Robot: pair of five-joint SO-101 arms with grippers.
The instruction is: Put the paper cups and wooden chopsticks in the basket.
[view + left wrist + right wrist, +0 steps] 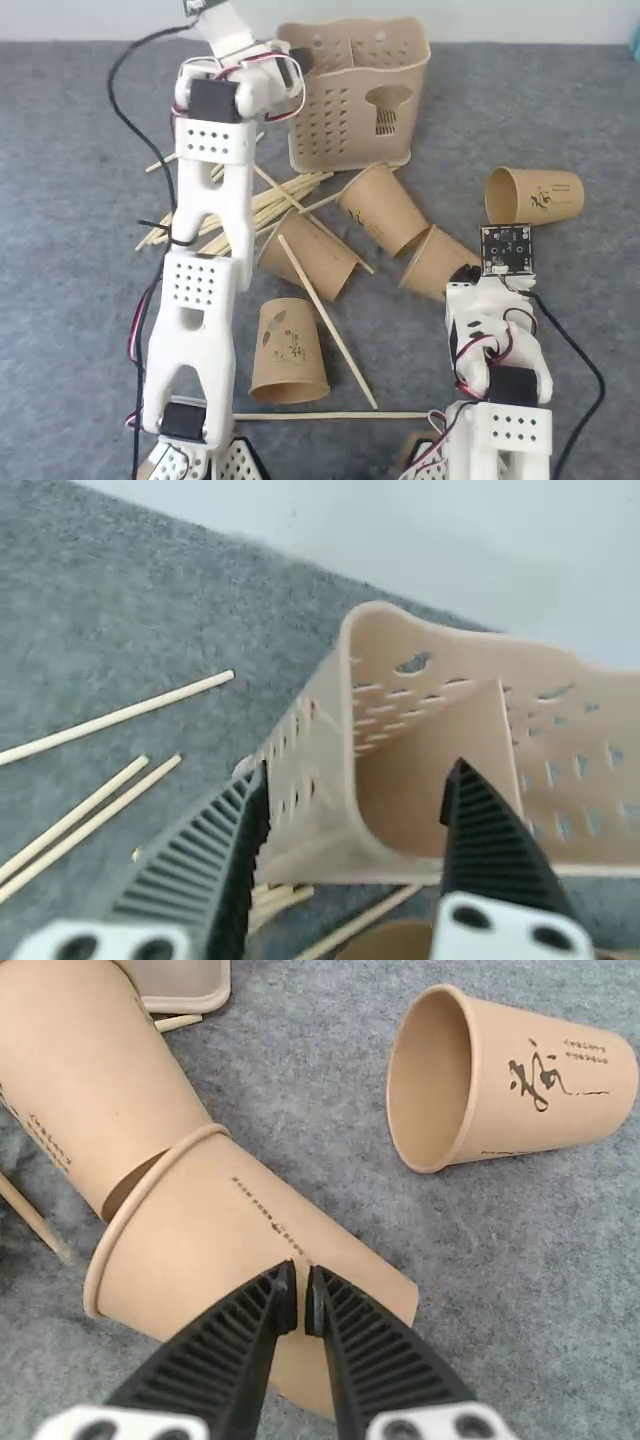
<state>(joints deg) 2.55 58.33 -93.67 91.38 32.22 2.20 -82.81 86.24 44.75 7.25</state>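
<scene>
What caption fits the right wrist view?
Shut right tool above two partly nested paper cups, a third cup lying on its side beside them.

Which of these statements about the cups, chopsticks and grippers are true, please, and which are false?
1. The left gripper is open, close to the basket. True.
2. The right gripper grips a chopstick. False: it is shut and empty, over a paper cup lying on its side.
3. Every cup is in the basket. False: several cups lie on the table outside it.
4. Chopsticks lie loose on the table. True.
</scene>
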